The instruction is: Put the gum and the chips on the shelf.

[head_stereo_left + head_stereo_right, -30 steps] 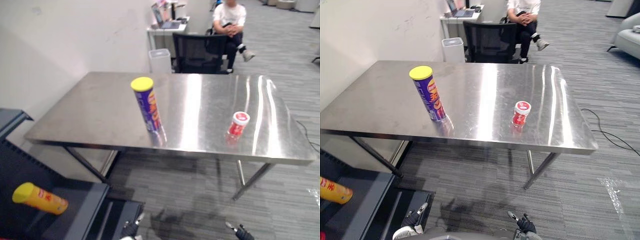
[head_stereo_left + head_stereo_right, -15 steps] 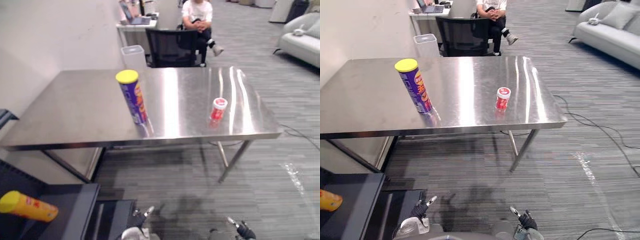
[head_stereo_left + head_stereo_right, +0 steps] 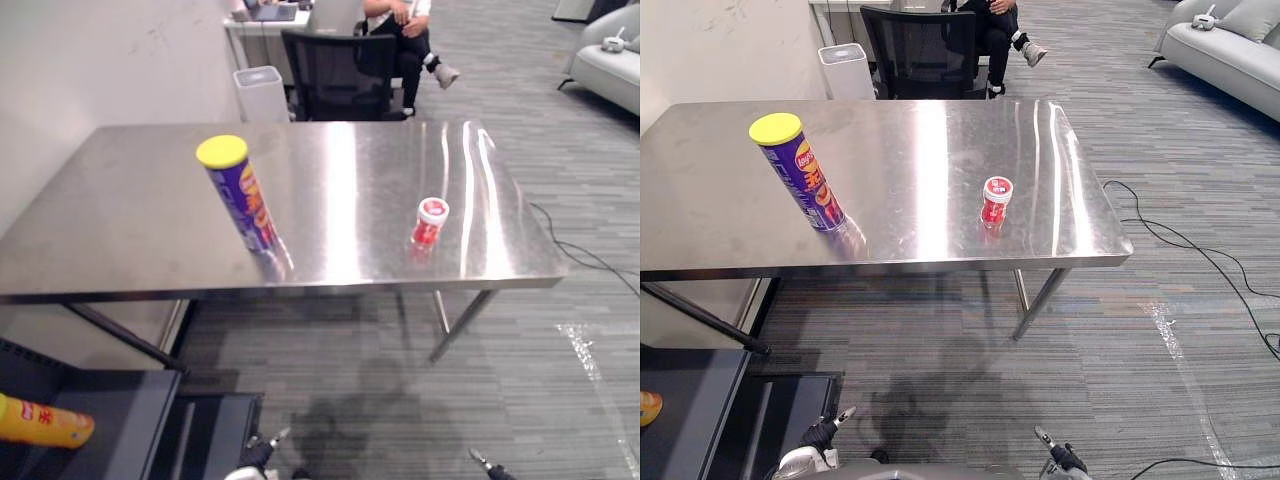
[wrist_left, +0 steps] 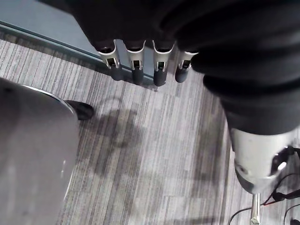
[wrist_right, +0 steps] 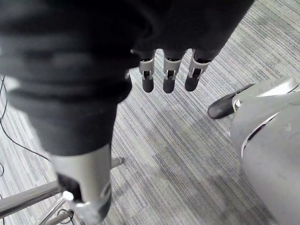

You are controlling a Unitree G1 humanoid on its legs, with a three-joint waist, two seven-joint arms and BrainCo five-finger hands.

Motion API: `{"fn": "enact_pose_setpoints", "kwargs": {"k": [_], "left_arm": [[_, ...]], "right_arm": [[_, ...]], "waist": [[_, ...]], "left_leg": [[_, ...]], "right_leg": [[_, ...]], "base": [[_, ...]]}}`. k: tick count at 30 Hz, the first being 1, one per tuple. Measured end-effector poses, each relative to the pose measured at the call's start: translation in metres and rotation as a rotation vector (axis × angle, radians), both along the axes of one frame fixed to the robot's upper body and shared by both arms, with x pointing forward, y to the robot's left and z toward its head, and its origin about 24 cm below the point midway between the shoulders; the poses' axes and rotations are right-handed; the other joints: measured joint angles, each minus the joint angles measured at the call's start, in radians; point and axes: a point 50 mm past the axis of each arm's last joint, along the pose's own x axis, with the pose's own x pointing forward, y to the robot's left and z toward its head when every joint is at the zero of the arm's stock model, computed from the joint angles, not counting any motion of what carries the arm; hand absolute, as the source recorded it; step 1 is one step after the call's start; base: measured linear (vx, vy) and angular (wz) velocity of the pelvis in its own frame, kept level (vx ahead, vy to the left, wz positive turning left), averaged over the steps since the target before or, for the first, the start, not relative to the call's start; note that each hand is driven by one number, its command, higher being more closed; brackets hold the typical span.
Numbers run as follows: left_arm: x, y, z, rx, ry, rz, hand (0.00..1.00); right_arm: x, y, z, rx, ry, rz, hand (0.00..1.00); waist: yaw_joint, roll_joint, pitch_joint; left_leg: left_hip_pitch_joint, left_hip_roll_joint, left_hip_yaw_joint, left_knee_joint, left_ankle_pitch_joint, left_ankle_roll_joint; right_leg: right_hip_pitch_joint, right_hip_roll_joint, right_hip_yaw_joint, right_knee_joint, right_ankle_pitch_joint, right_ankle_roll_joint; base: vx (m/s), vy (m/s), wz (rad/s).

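A purple chips can [image 3: 243, 196] with a yellow lid stands upright on the steel table [image 3: 120, 225], left of the middle. The red gum tub [image 3: 429, 221] with a white lid stands nearer the table's right end. A dark shelf [image 3: 120, 415] sits low at the lower left, and an orange can [image 3: 42, 423] lies on it. My left hand [image 4: 135, 65] hangs over the carpet with straight fingers, holding nothing. My right hand [image 5: 169, 77] hangs the same way, also empty. Both hands are well below and in front of the table's near edge.
Behind the table are a black office chair [image 3: 335, 75], a white bin [image 3: 259, 90] and a seated person [image 3: 405, 25]. A grey sofa [image 3: 1225, 50] stands at the far right. Cables [image 3: 1180, 250] trail on the carpet right of the table.
The whole picture has shifted, so the camera moved; the table now sits more square in view. The can and the tub stay where they were. Both hands still hang low.
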Motion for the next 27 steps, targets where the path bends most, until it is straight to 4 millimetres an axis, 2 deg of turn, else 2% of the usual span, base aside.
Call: {"fn": "enact_pose_setpoints", "kwargs": {"k": [3, 6, 8, 9, 11, 13, 15, 17, 18, 20, 23, 27], "left_arm": [[-0.002, 0.001, 0.000, -0.002, 0.000, 0.018, 0.00], [-0.004, 0.003, 0.000, -0.005, 0.001, 0.041, 0.00], [-0.005, 0.004, -0.001, -0.004, 0.003, 0.050, 0.00], [-0.006, 0.005, -0.001, -0.003, 0.004, 0.053, 0.00], [-0.007, 0.006, -0.001, -0.002, 0.004, 0.063, 0.00], [-0.011, 0.010, 0.000, 0.005, 0.007, 0.066, 0.00], [-0.011, 0.012, 0.000, 0.009, 0.007, 0.055, 0.00], [-0.011, 0.012, 0.000, 0.013, 0.009, 0.030, 0.00], [-0.011, 0.011, 0.000, 0.013, 0.012, 0.017, 0.00], [-0.010, 0.009, 0.000, 0.011, 0.013, -0.013, 0.00], [-0.008, 0.005, 0.000, 0.009, 0.015, -0.050, 0.00], [-0.006, 0.003, 0.001, 0.015, 0.004, -0.087, 0.00]], "right_arm": [[-0.010, 0.001, -0.002, 0.021, 0.006, -0.068, 0.00], [-0.020, -0.004, -0.002, 0.030, 0.003, -0.168, 0.00], [-0.025, -0.017, 0.001, 0.018, -0.020, -0.290, 0.00], [-0.028, -0.034, 0.005, -0.018, -0.043, -0.378, 0.00], [-0.025, -0.058, 0.015, -0.087, -0.079, -0.405, 0.00], [-0.010, -0.098, 0.040, -0.227, -0.174, -0.399, 0.00], [0.005, -0.126, 0.064, -0.353, -0.255, -0.376, 0.00], [0.031, -0.149, 0.095, -0.478, -0.357, -0.321, 0.00], [0.043, -0.154, 0.109, -0.530, -0.398, -0.275, 0.00], [0.076, -0.155, 0.144, -0.659, -0.507, -0.141, 0.00], [0.106, -0.144, 0.185, -0.812, -0.628, 0.002, 0.00], [0.127, -0.135, 0.210, -0.916, -0.694, 0.076, 0.00]], "waist": [[0.001, -0.004, 0.000], [0.000, -0.007, -0.006], [-0.004, -0.009, -0.010], [-0.010, -0.010, -0.010], [-0.013, -0.011, -0.010], [-0.025, -0.019, -0.015], [-0.025, -0.027, -0.018], [-0.025, -0.028, -0.020], [-0.026, -0.026, -0.025], [-0.030, -0.017, -0.031], [-0.036, -0.003, -0.035], [-0.032, -0.004, -0.035]], "left_leg": [[0.037, 0.001, 0.006, -0.026, 0.002, 0.000], [0.065, 0.002, 0.024, -0.077, 0.022, 0.004], [0.066, 0.002, 0.027, -0.096, 0.030, 0.008], [0.066, 0.001, 0.027, -0.102, 0.033, 0.011], [0.066, 0.001, 0.027, -0.102, 0.033, 0.012], [0.064, -0.005, 0.026, -0.102, 0.035, 0.014], [0.061, -0.012, 0.026, -0.102, 0.037, 0.017], [0.056, -0.014, 0.023, -0.102, 0.041, 0.022], [0.046, -0.014, 0.022, -0.101, 0.043, 0.024], [0.024, -0.011, 0.019, -0.101, 0.054, 0.025], [0.009, -0.005, -0.003, -0.100, 0.066, 0.024], [-0.008, -0.003, -0.033, -0.102, 0.085, 0.023]], "right_leg": [[0.016, 0.000, 0.000, 0.004, 0.002, -0.004], [0.020, 0.005, 0.000, -0.007, 0.021, -0.030], [0.011, 0.006, -0.001, -0.014, 0.044, -0.027], [0.010, 0.007, -0.003, -0.017, 0.065, -0.023], [0.010, 0.007, -0.003, -0.018, 0.088, -0.021], [0.008, 0.000, -0.005, -0.019, 0.115, 0.001], [0.006, -0.008, -0.009, -0.019, 0.118, 0.001], [0.004, -0.010, -0.014, -0.019, 0.119, 0.002], [-0.006, -0.010, -0.018, -0.018, 0.119, 0.002], [-0.023, -0.009, -0.034, -0.019, 0.122, 0.008], [-0.023, -0.003, -0.047, -0.019, 0.125, 0.013], [-0.024, 0.001, -0.069, -0.020, 0.127, 0.016]], "base": [[0.01, 0.011, -0.04], [0.03, 0.026, -0.11], [0.03, 0.040, -0.09], [0.03, 0.047, 0.03], [0.03, 0.052, 0.05], [0.03, 0.059, 0.05], [0.02, 0.040, 0.05], [0.01, 0.002, 0.06], [-0.01, -0.035, 0.04], [-0.03, -0.043, 0.04], [-0.04, -0.051, 0.19], [-0.06, -0.052, 0.18]]}}
